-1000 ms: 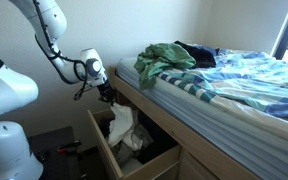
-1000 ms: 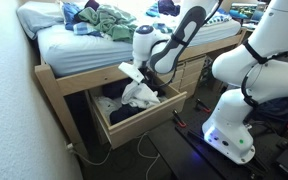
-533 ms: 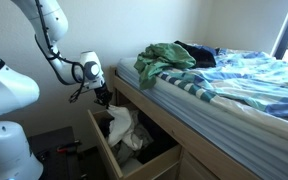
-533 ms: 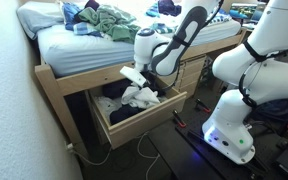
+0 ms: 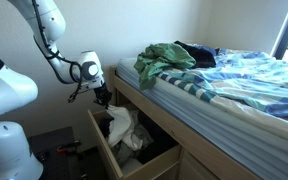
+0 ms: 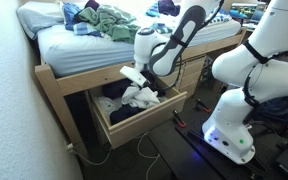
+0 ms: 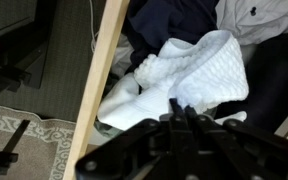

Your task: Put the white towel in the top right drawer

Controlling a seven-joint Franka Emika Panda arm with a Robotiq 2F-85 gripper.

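Note:
The white towel hangs from my gripper into the open wooden drawer under the bed. In the other exterior view the towel lies bunched over the drawer, with the gripper just above it. In the wrist view the gripper has its fingertips pressed together on a fold of the towel. The rest of the towel drapes over dark clothes inside the drawer rim.
Dark clothes fill the drawer. The bed above holds a striped blanket and a pile of green clothes. The robot base stands on a black table, and cables lie on the floor by the drawer. A rug lies beside it.
The gripper has shifted slightly towards the drawer's outer side with the towel still in it. The towel's lower part rests in the drawer as before.

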